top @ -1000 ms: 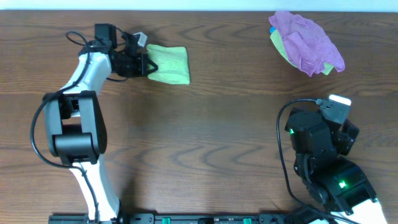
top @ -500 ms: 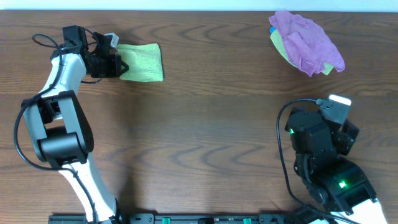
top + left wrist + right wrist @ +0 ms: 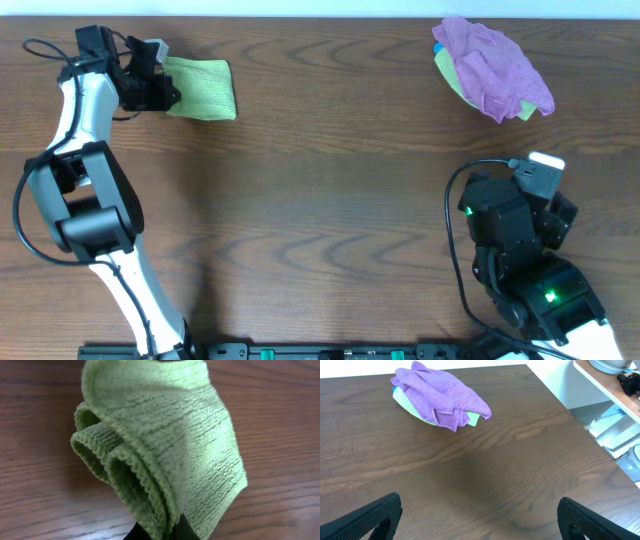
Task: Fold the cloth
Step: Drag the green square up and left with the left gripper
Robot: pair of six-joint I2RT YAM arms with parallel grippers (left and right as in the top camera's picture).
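Note:
The lime-green cloth [image 3: 204, 88] lies folded into a small rectangle at the far left of the table. My left gripper [image 3: 163, 88] is shut on its left edge. In the left wrist view the cloth [image 3: 165, 445] fills the middle of the frame, its folded layers bunched and pinched between the fingers [image 3: 162, 532] at the bottom. My right gripper [image 3: 479, 515] is open and empty, held above bare table at the near right; in the overhead view only the arm [image 3: 515, 250] shows there.
A purple cloth [image 3: 495, 68] bundled with a yellow-green one sits at the far right; it also shows in the right wrist view [image 3: 440, 395]. The table's right edge [image 3: 580, 420] drops off to shelves and floor.
My left gripper has dragged the folded cloth leftward along the far edge of the table, towards the far left corner. The right arm has not moved.

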